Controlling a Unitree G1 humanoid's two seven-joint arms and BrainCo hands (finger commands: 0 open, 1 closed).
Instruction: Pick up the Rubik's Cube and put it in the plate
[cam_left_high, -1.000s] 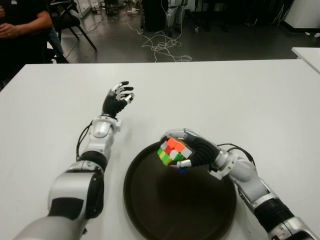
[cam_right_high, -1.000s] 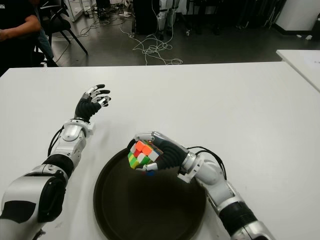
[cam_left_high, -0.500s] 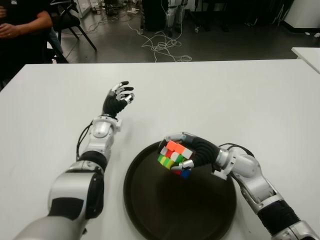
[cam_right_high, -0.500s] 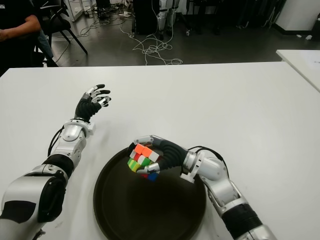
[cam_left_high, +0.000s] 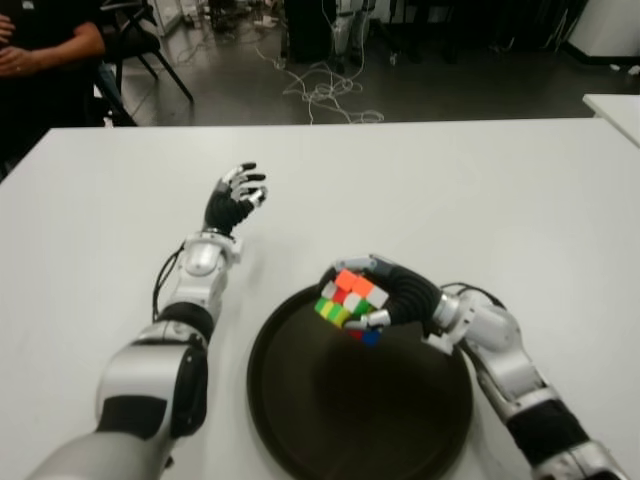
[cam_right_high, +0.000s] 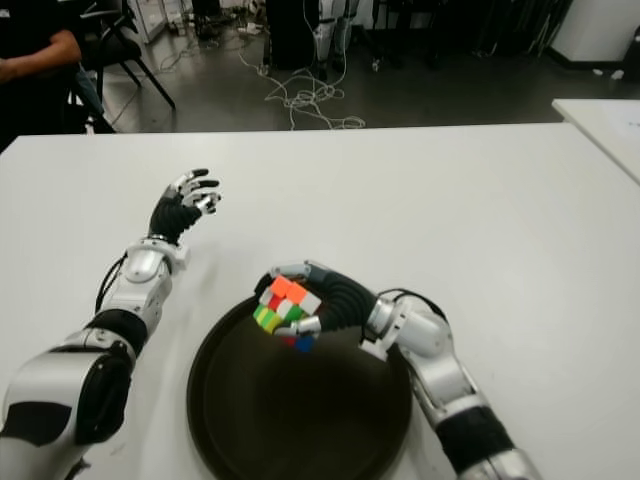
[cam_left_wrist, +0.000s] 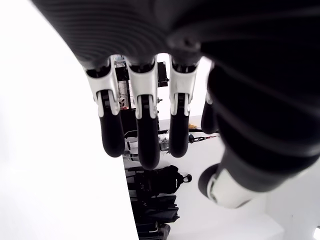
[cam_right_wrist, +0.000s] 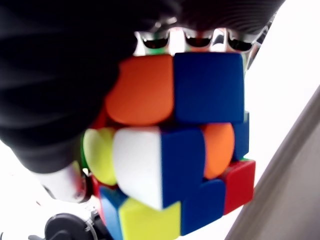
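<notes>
Looking smooth and a bit shiny: the bright plastic Rubik's Cube (cam_left_high: 347, 303), the dark plate (cam_left_high: 300, 420) and the white table (cam_left_high: 480, 190), with the right hand (cam_left_high: 395, 300) and left hand (cam_left_high: 232, 200) showing ribbed black rubber and glossy silver-white plastic.

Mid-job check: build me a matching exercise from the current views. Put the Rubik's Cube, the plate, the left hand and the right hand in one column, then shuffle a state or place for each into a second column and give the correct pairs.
Column A
1. Rubik's Cube
2. plate
3. left hand
4. right hand

Column B
a. fingers relaxed, holding nothing, over the white table to the left of the plate
b. dark and round, on the table nearest the robot
c. curled around the cube
d. held over the plate's far rim

Pairs: 1-d, 2-b, 3-a, 4-c
</notes>
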